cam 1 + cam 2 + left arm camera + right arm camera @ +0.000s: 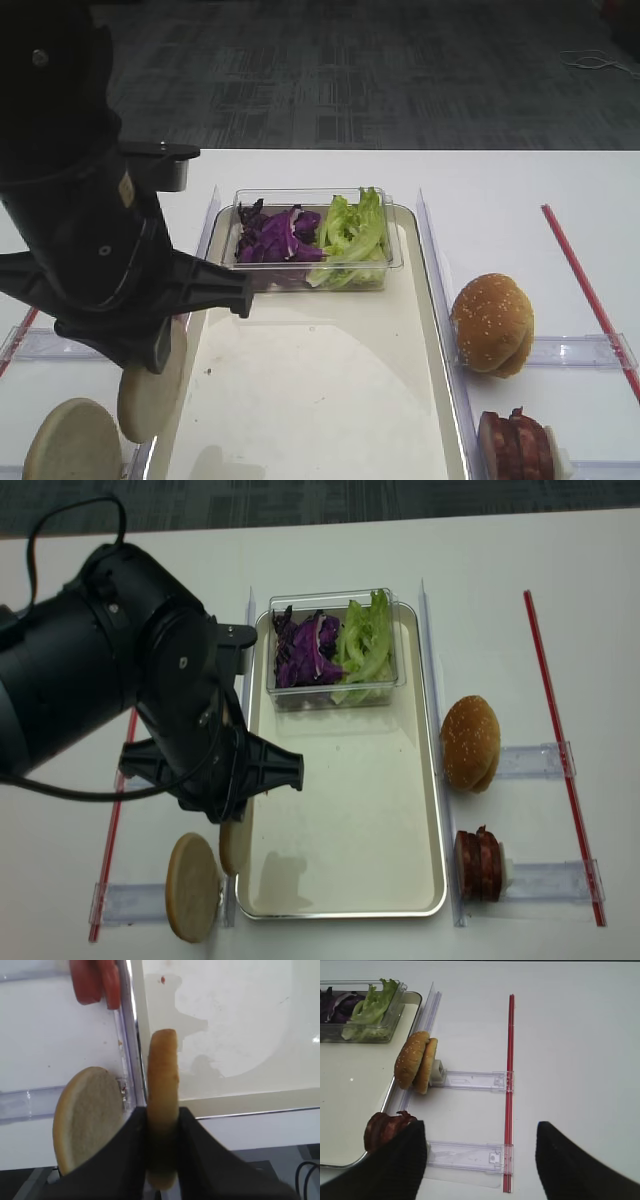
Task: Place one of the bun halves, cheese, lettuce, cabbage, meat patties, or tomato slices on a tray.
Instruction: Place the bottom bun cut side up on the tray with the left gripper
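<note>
**A:** Nearest the lens on your left wrist view: one of the bun halves (162, 1110), stood on edge, pinched flat between the left gripper (162, 1152) fingers. Jaws are closed on it, crust edge up. Looks light and spongy, so I'd judge it squashes before it slips; holding across the flat faces near the upper rim is the sane grip.

**B:** Where does it sit relative to the tray (330, 420)?

**A:** Just over the tray's left rim in the overhead view, at about 8 o'clock of the tray. The other bun half (72, 440) leans in its clear holder just outside, further toward 8 o'clock.

**B:** Arm pose?

**A:** Your left arm comes in from 9 o'clock, wrist pitched down, bulk hanging over the table left of the tray. Lettuce (352, 235) and cabbage (275, 237) sit in the clear box (395, 262) at the tray's 12 o'clock, well apart from the bun.

**B:** Right side?

**A:** Right gripper (480, 1160) is spread wide and holds nothing, hovering near the meat patties (385, 1130). Sesame bun (412, 1062) stands at the tray's 3 o'clock edge.
</note>
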Controlling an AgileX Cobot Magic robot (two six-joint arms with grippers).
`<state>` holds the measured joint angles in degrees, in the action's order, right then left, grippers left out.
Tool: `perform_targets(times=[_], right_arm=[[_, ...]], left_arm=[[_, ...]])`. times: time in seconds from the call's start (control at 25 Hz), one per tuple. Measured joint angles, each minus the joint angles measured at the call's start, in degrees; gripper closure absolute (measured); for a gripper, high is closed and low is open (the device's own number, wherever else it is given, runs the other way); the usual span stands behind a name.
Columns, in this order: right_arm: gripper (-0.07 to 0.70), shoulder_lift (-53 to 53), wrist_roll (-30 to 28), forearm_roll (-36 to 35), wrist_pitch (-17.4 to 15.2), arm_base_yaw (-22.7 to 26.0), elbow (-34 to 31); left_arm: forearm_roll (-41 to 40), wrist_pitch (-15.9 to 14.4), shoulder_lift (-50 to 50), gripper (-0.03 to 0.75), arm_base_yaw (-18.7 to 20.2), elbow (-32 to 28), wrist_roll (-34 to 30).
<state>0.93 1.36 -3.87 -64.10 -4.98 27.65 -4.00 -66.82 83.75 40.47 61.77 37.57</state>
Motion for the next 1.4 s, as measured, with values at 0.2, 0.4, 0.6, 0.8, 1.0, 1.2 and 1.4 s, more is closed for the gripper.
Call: perform_targets(times=[0.2,0.4,0.6,0.8,1.0,1.2,1.4], right_arm=[[0.157,0.0,0.0,0.0,0.0,0.0,0.0],[0.157,0.0,0.0,0.0,0.0,0.0,0.0],[0.157,0.0,0.1,0.0,0.0,0.0,0.0],[0.157,0.0,0.1,0.0,0.0,0.0,0.0],[0.157,0.0,0.1,0.0,0.0,0.0,0.0],[0.157,0.0,0.1,0.0,0.0,0.0,0.0],[0.157,0.0,0.1,0.0,0.0,0.0,0.0]], left_arm=[[0.0,2.8,0.0,0.568,0.0,0.0,-0.5],[1.5,7.2,0.0,0.568,0.0,0.0,-1.9],[5.0,10.9,0.1,0.568,-0.3,0.0,-4.2],[15.5,12.3,1.4,0.568,-4.8,0.0,-13.1],[20.0,14.9,2.5,0.568,-6.4,0.0,-18.6],[27.5,16.2,5.4,0.568,-7.0,0.0,-25.7],[32.3,18.8,7.3,0.568,-7.1,0.0,-30.1]])
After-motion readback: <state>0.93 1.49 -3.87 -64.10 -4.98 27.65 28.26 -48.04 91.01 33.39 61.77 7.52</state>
